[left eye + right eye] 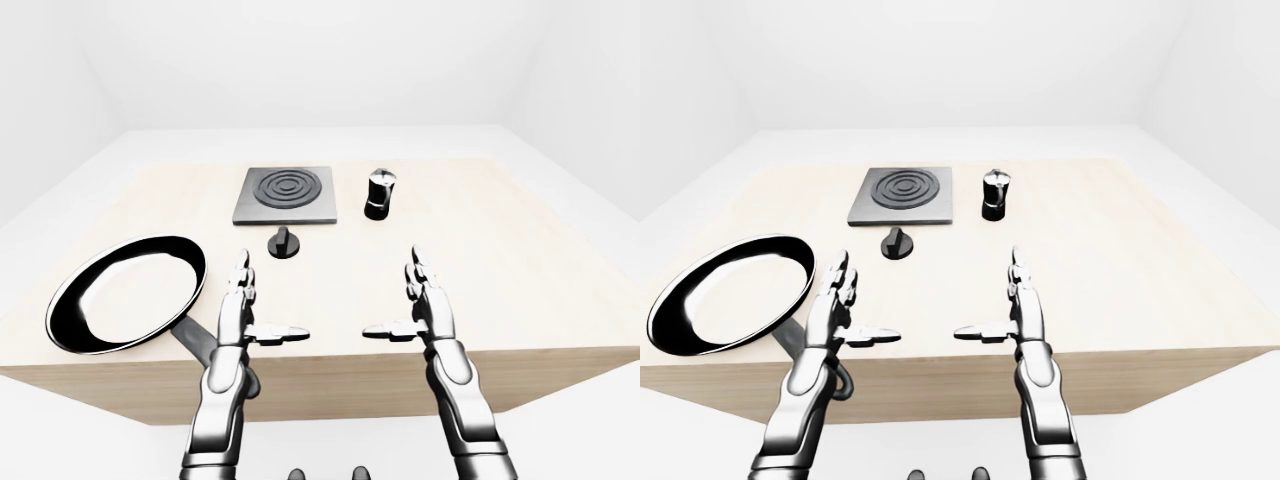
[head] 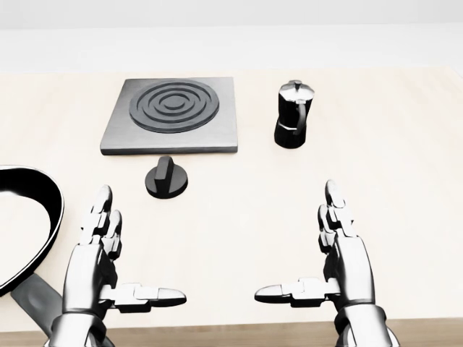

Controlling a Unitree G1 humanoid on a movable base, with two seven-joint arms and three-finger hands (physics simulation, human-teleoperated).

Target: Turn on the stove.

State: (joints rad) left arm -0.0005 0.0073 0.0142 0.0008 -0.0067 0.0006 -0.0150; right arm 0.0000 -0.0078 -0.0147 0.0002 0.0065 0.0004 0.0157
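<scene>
Both metallic hands, left hand point(image 2: 101, 267) and right hand point(image 2: 340, 264), spread wide above pale wood, below the round black knob point(image 2: 166, 178).

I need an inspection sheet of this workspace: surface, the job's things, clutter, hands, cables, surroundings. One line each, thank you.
Surface: light wooden table, flat.
Job's things: square dark stove with ring burner; black knob lies just below it in the head view, untouched.
Clutter: moka pot upright, right of the stove; black frying pan at the left edge of the table, handle toward the robot.
Hands: left hand and right hand both open, thumbs pointing inward, holding nothing, well short of the knob.
Cables: nothing seen.
Surroundings: plain white walls and floor, nothing else seen.
</scene>
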